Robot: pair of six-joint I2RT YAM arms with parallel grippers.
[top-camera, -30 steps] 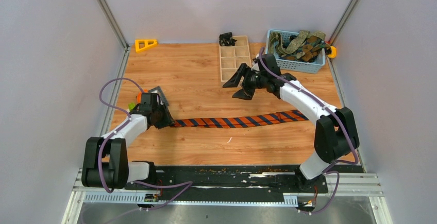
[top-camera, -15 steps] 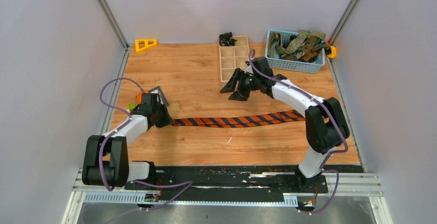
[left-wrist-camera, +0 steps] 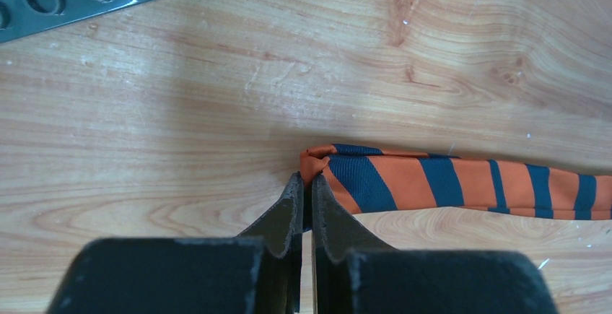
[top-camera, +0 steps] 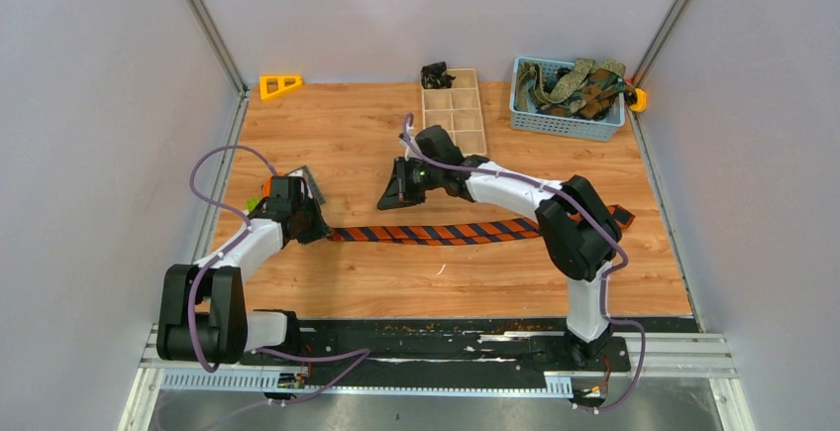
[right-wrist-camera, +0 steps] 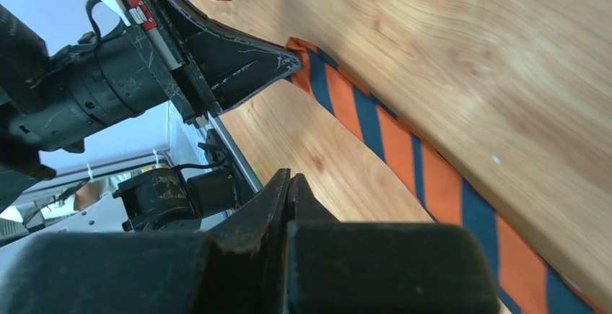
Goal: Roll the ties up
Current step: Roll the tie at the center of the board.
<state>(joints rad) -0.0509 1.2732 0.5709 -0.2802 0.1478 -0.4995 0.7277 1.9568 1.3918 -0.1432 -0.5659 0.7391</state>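
An orange and navy striped tie (top-camera: pixel 466 233) lies flat across the table, left to right. My left gripper (top-camera: pixel 319 233) is shut on its left end. In the left wrist view the folded orange tip of the tie (left-wrist-camera: pixel 319 161) is pinched between the fingertips of the left gripper (left-wrist-camera: pixel 307 182). My right gripper (top-camera: pixel 387 200) hovers just behind the tie's left part and is shut on nothing. In the right wrist view the right gripper (right-wrist-camera: pixel 289 178) has its jaws together, with the tie (right-wrist-camera: pixel 404 157) and the left gripper (right-wrist-camera: pixel 285 61) beyond. More ties (top-camera: pixel 579 82) fill a blue basket (top-camera: pixel 565 126).
A wooden compartment tray (top-camera: pixel 453 119) stands at the back centre with a black bundle (top-camera: pixel 434 75) at its corner. A yellow triangle (top-camera: pixel 280 85) lies at the back left. A grey studded plate (left-wrist-camera: pixel 65 0) lies just beyond the left gripper. An orange object (top-camera: pixel 637 100) sits beside the basket.
My right arm swung left from beside the wooden tray to above the tie's left part, and its jaws went from open to shut. The left gripper closed on the tie's end.
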